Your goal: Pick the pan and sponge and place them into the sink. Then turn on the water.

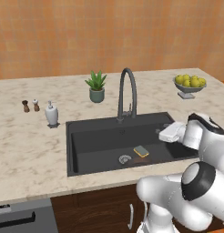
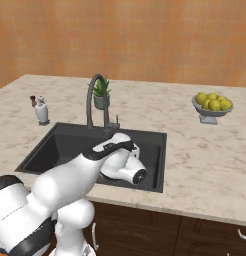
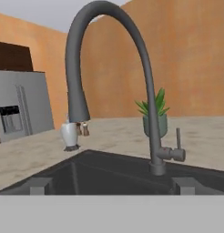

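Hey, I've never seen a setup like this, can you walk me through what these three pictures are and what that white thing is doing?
It is a rendered kitchen. The white thing is a robot arm on a base that can drive. Two pictures come from cameras on that base, behind the arm to its left and right. The third comes from a camera on the hand, looking along the gripper at the faucet. The black sink sits in a marble counter, and a yellow and green sponge lies inside near the drain. Around it stand a soap dispenser, a potted plant and a bowl of lemons. No water runs. The gripper holds nothing.
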Motion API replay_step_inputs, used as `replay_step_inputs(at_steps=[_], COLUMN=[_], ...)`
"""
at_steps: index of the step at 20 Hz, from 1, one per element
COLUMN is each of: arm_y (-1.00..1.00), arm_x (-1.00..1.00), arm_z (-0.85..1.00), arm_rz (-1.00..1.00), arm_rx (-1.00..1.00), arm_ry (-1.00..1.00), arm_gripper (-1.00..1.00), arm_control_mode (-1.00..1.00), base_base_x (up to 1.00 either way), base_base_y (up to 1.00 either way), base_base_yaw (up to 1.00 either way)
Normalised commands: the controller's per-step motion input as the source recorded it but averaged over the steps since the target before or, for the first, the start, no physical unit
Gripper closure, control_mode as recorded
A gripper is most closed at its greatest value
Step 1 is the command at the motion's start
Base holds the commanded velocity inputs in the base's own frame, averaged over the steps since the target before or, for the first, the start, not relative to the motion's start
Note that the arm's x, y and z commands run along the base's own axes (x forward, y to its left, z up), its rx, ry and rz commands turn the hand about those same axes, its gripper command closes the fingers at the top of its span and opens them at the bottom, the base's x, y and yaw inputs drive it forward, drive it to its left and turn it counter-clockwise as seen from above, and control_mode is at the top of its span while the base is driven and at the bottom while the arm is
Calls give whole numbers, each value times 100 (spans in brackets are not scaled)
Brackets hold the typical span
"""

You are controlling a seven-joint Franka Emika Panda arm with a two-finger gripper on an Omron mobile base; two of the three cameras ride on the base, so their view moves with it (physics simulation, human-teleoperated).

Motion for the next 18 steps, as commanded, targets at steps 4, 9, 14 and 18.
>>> replay_step_inputs(at_steps=[4, 9, 14, 18], arm_y=[1, 0, 0, 0], arm_x=[1, 14, 50, 49], arm_z=[56, 33, 0, -3], arm_rz=[0, 0, 1, 6], arm_rx=[7, 0, 0, 3], arm_ry=[0, 7, 7, 2], arm_gripper=[-100, -100, -100, -100], arm_control_mode=[-100, -100, -100, -100], base_base_x=[0, 0, 0, 0], base_base_y=[0, 0, 0, 0], base_base_yaw=[0, 0, 0, 0])
